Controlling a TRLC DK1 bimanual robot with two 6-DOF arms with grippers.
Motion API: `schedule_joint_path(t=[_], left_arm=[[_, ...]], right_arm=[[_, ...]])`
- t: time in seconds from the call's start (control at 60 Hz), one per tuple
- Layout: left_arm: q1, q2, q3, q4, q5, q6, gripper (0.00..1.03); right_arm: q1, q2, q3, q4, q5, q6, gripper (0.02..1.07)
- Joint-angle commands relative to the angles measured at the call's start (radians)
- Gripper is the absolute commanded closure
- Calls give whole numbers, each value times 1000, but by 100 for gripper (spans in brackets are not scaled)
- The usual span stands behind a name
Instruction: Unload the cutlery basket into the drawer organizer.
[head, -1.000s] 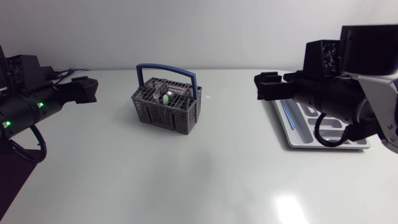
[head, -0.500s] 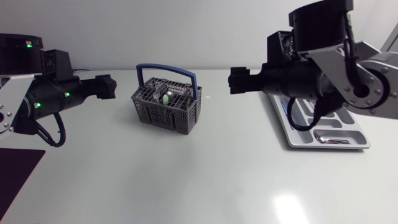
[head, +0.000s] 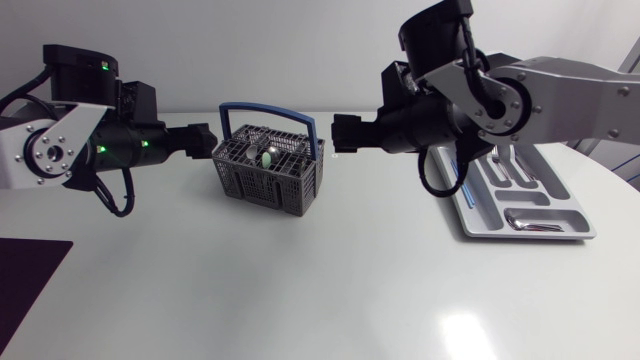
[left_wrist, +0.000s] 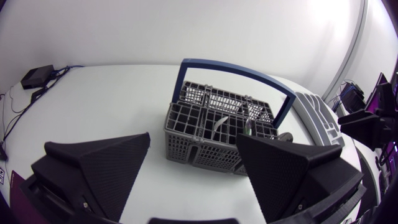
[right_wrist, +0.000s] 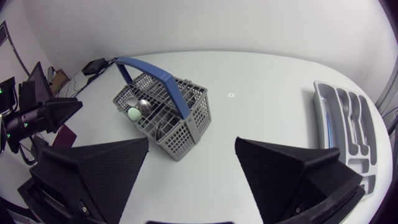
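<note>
A grey cutlery basket (head: 268, 172) with a blue handle (head: 266, 108) stands at the table's back middle. Inside it I see a spoon (right_wrist: 144, 106) and a pale green-tipped piece (right_wrist: 134, 114). My left gripper (head: 203, 141) hangs open just left of the basket, level with its rim. In the left wrist view the basket (left_wrist: 217, 127) lies straight ahead of the open left gripper (left_wrist: 193, 144). My right gripper (head: 345, 133) is open just right of the handle; the basket (right_wrist: 165, 115) sits ahead of it (right_wrist: 191, 143). The grey drawer organizer (head: 470, 218) lies at the right with one metal piece (head: 530, 222) in its near compartment.
A dark mat (head: 28, 278) covers the table's front left corner. A small white mark (head: 335, 155) lies on the table just right of the basket. A black box with cables (left_wrist: 36, 76) sits at the back left edge.
Both arms have swung inward from the sides toward the basket, and their grippers now flank it. Both stay open. The basket has not moved.
</note>
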Motion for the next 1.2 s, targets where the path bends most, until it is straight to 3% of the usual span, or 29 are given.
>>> schedule_joint_path(t=[0.0, 0.117, 0.483, 0.7, 1.183], left_arm=[[0, 34, 42, -2, 35, 18, 8], [5, 78, 51, -2, 103, 24, 8], [2, 172, 108, 4, 167, 62, 8], [14, 216, 157, -44, 241, 99, 8], [12, 281, 220, -88, 297, 140, 8]], right_arm=[[19, 33, 44, -17, -13, 41, 7], [28, 84, 84, -29, -33, 58, 12], [54, 249, 211, -98, -57, 79, 17], [56, 329, 276, -112, -57, 87, 26], [71, 446, 375, -129, -85, 102, 45]])
